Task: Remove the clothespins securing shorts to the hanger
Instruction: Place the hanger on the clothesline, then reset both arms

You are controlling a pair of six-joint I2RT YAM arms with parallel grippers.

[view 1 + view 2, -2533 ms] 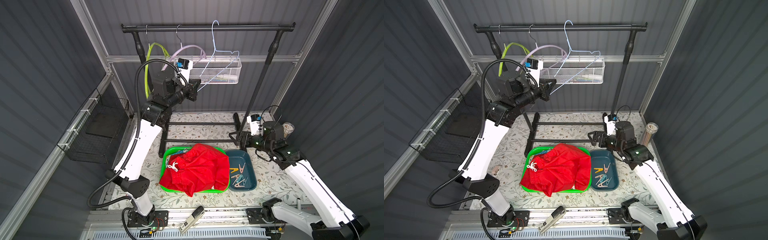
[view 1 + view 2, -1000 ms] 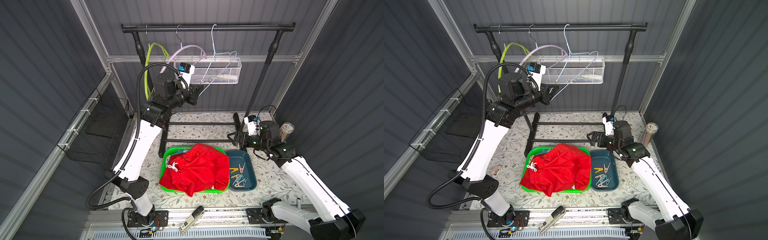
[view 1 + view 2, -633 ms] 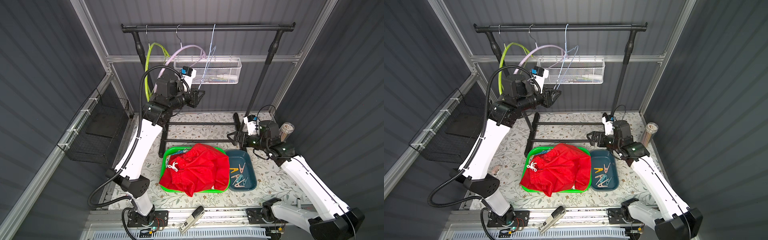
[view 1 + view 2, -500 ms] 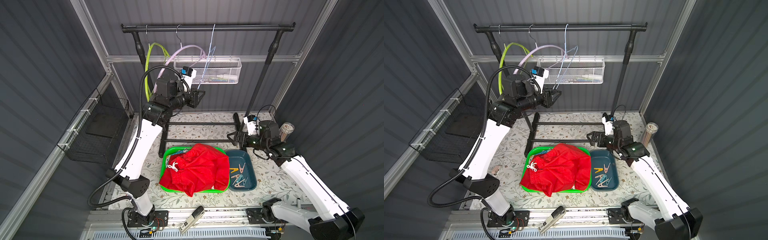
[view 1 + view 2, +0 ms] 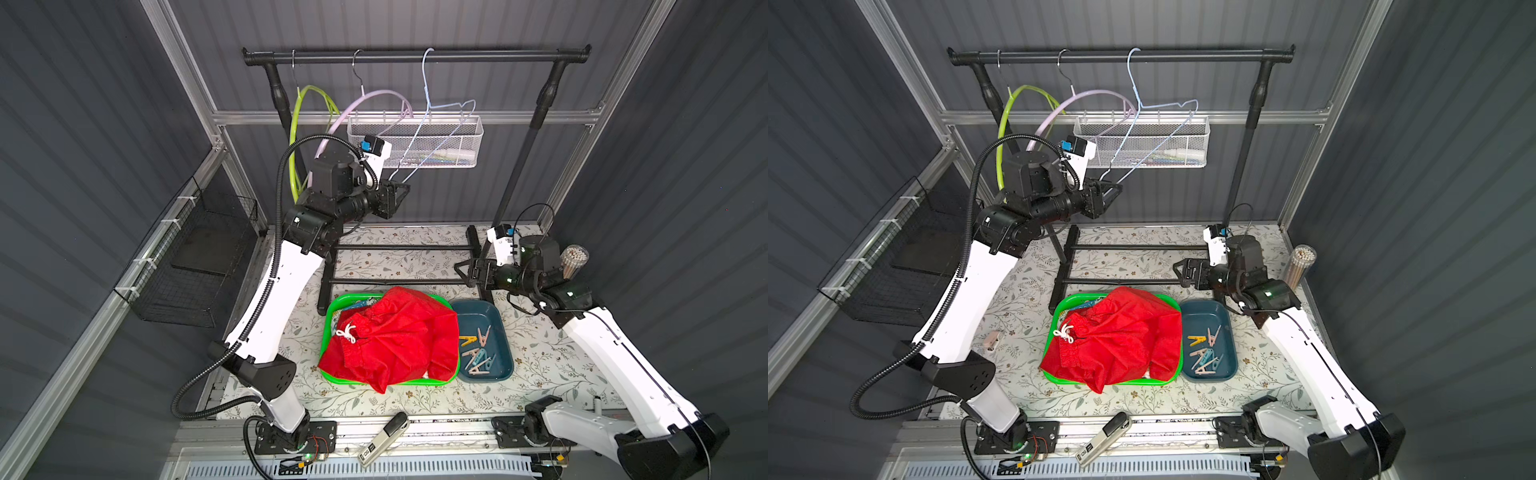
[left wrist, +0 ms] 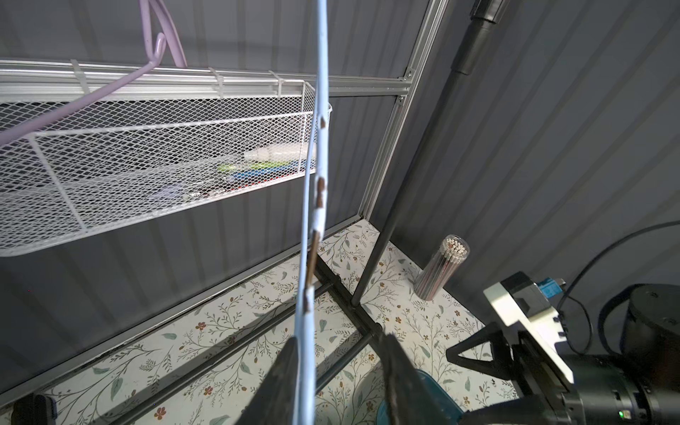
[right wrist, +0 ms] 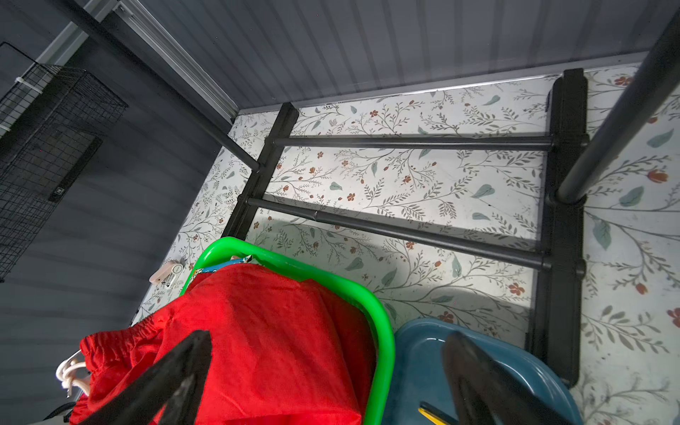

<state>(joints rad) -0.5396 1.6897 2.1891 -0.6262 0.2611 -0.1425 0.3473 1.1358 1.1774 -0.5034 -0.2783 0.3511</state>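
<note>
Left fingers point(image 6: 397, 375) stand partly apart up at the blue hanger point(image 6: 321, 73): its lower wire runs between them, lying against one finger and clear of the other, so I judge nothing is clamped. Right fingers point(image 7: 474, 375) are spread wide and empty, hovering low over the seam where the green basket point(image 7: 382, 349) meets the blue tray point(image 7: 419, 360), which I read as a waiting pose near both drop spots. Going down by size: the black clothes rack point(image 5: 498, 54) spans the back of the floral worktop point(image 5: 540, 357) so garments hang within reach of both arms. Its rail carries the blue hanger, a lilac hanger point(image 6: 92, 95) and a green hanger point(image 5: 294, 141), all bare as far as I can see. The basket sits in front of the rack, I'd say to catch what is freed. The red shorts point(image 5: 395, 332) lie heaped in it, a printed pair point(image 5: 355, 305) peeking out beneath at the back rim, a third pair not visible to me. The tray sits just beside the basket, and the clothespins point(image 5: 478, 353) lie loose in it, beige, light blue and one yellow. No peg shows on any hanger, so the job looks as good as done.
</note>
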